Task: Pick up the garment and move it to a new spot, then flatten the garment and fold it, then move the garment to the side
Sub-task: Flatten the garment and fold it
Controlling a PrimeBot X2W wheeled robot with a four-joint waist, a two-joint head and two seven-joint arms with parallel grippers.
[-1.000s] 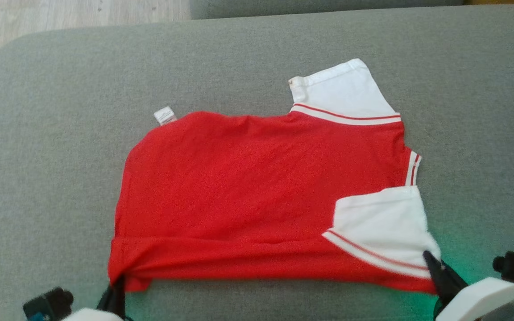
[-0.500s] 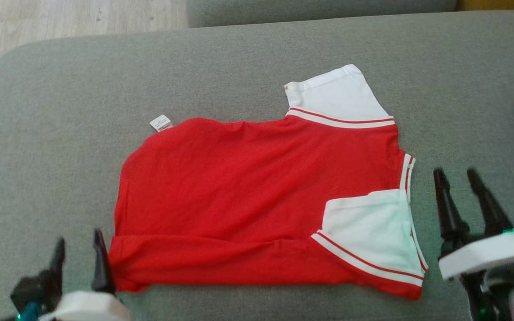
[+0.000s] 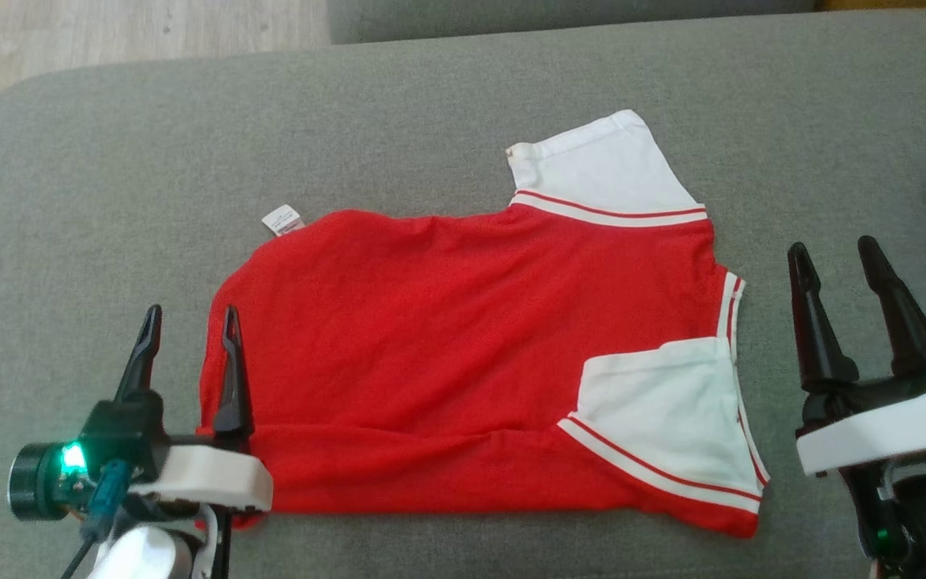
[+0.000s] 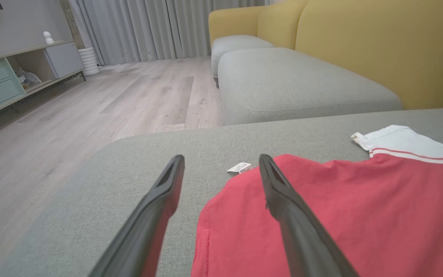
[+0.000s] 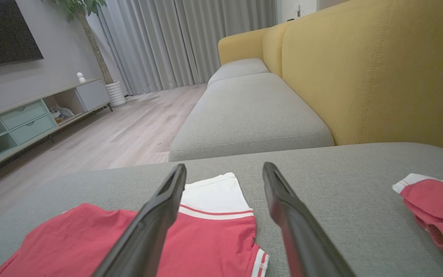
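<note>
While L tool & R tool gape, shirt lies between.

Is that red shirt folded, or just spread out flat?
Partly folded: one white sleeve lies turned in over the red shirt, the other sleeve sticks out onto the grey cushion.

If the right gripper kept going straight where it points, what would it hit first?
Likely only bare grey fabric cushion: the right gripper points along it, beside the red-and-white short-sleeved shirt, not at it. Its height is unclear.
</note>
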